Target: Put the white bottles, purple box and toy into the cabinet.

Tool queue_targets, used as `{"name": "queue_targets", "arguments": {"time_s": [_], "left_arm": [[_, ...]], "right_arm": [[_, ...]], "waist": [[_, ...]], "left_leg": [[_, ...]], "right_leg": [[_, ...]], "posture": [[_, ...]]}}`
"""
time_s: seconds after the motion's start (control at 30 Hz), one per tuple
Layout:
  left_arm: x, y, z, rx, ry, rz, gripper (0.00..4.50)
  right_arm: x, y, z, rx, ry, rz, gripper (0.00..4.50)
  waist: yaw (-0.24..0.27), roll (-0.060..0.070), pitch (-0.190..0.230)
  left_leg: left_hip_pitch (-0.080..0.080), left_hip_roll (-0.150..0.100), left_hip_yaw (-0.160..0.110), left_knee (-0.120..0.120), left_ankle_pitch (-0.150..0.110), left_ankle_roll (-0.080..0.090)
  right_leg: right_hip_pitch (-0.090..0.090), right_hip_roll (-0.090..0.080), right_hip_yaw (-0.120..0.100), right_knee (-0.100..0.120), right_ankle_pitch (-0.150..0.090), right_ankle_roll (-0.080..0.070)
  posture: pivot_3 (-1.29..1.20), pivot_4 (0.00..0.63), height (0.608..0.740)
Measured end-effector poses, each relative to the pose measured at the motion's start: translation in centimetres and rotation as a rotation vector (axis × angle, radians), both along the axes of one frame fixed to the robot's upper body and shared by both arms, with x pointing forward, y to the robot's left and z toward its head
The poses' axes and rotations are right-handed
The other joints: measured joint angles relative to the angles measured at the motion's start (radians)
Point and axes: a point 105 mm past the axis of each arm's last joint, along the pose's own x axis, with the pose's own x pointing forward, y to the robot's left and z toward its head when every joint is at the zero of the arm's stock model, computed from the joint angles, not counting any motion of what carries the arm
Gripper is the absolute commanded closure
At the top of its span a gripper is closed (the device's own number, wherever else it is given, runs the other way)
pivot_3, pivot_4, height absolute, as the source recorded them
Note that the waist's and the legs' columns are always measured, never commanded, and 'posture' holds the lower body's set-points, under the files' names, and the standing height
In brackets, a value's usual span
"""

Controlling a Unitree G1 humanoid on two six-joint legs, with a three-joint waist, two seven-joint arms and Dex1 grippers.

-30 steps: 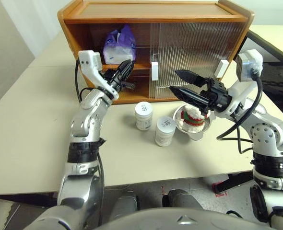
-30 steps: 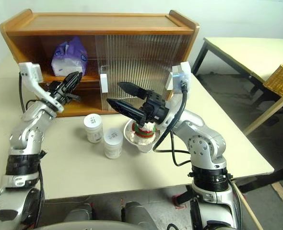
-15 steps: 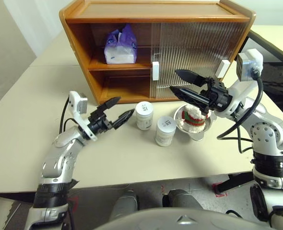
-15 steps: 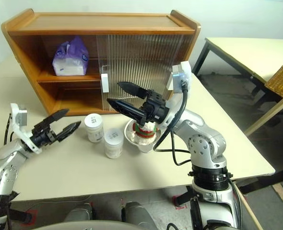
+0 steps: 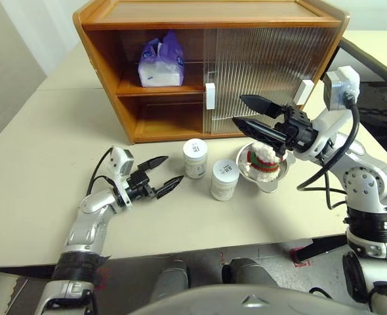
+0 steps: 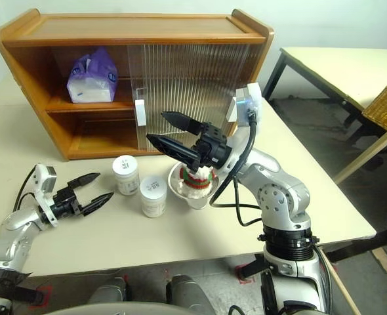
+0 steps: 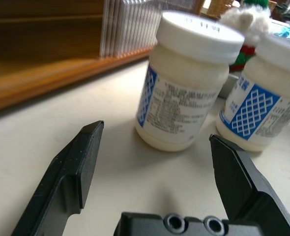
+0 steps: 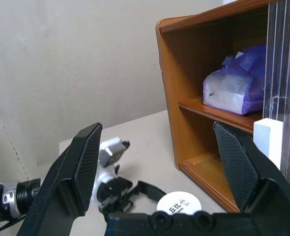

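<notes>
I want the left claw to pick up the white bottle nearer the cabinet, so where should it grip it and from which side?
Grip the nearer white bottle around its straight body, below the wider lid. It stands upright, and the left claw is already open, low over the table on its left, so probably come in level from there. The second bottle stands apart on the far side.
</notes>
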Motion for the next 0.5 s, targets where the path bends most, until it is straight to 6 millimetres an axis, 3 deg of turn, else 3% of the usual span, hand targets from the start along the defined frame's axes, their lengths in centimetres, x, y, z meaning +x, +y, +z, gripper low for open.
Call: {"name": "queue_targets", "arguments": {"time_s": [0.23, 0.5], "left_arm": [[0.5, -1.7, -0.6, -0.004, -0.017, -0.071, 0.06], [1.3, -2.3, -0.6, -0.019, -0.033, -0.07, 0.06]], "right_arm": [[0.0, 0.0, 0.0, -0.006, 0.001, -0.004, 0.0], [-0.1, 0.0, 0.0, -0.009, 0.001, -0.009, 0.0]], "waist": [[-0.005, 0.0, 0.0], [-0.017, 0.0, 0.0]], "left_leg": [[0.0, 0.0, 0.001, 0.001, 0.001, 0.002], [0.0, 0.0, 0.001, 0.001, 0.003, 0.004]], "right_leg": [[0.001, 0.0, 0.0, 0.0, 0.001, -0.001], [0.001, 0.0, 0.0, 0.0, 0.0, 0.004]], "posture": [[-0.14, 0.036, 0.74], [-0.15, 0.036, 0.74]]}}
